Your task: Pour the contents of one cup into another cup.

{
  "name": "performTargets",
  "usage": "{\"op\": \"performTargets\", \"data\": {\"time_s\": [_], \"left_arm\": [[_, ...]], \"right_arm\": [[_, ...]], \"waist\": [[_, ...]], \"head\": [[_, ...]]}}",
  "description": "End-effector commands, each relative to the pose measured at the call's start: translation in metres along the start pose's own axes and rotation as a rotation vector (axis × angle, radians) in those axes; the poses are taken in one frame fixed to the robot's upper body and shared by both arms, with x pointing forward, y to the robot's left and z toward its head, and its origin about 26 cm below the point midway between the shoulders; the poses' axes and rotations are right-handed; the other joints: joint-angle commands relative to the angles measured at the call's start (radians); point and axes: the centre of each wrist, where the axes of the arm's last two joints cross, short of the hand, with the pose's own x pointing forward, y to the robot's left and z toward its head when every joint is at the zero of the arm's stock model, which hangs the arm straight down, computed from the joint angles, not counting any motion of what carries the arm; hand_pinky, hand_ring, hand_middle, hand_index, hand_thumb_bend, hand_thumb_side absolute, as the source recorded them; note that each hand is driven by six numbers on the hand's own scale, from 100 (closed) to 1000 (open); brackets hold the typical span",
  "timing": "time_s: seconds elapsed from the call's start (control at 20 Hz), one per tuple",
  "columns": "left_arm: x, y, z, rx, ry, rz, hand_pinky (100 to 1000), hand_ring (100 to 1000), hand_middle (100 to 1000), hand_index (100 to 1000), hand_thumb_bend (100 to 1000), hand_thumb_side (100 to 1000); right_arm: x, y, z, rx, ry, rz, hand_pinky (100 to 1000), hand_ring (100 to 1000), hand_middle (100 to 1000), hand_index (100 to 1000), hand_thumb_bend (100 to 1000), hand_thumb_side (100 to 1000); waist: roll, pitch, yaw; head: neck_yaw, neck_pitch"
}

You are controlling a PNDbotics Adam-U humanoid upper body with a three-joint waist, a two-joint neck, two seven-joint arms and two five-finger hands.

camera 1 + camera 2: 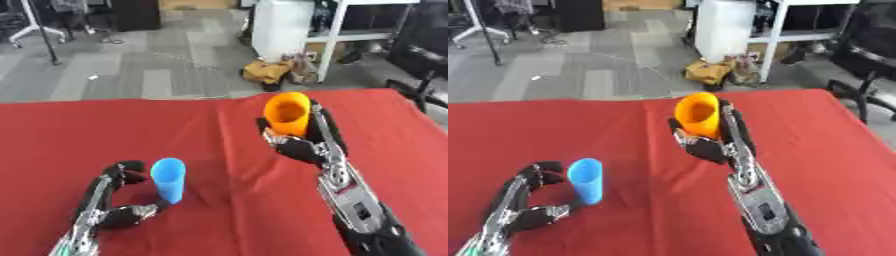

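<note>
The orange cup (288, 113) is up off the red bench (52, 135), carried by the right hand (302, 145) with fingers and thumb wrapped round its lower body; it tips so its mouth faces back toward the robot, and I can see the inside, which looks empty. From here it looks like the carrying step, with the pour not yet begun: the next move, I'd say, is to close the left hand round the blue cup (168, 179), then tilt the orange cup's lip down above the open top. The bench has wide bare cloth between the two cups, so the path looks free, and both sit well back from the far edge. The left hand (124, 212) is held open just left of the blue cup, which stands upright near the bench's near left side.
</note>
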Motion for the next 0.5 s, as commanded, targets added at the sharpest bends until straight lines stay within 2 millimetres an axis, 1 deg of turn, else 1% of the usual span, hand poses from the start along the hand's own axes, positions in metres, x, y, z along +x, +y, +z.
{"op": "performTargets", "data": {"time_s": [0.05,0.5], "left_arm": [[0.009,0.003,-0.011,-0.02,-0.029,-0.001,751,626,637,758,824,147],[0.007,0.004,-0.022,-0.059,-0.015,0.015,750,620,632,760,866,156]], "right_arm": [[0.013,0.001,-0.011,0.0,-0.053,-0.003,578,238,220,483,346,100],[0.015,0.007,-0.013,0.004,-0.064,-0.011,577,238,219,483,344,100]], "waist": [[-0.002,-0.011,-0.004],[-0.001,0.002,-0.027]], "head": [[0.004,-0.013],[0.012,-0.018]]}}
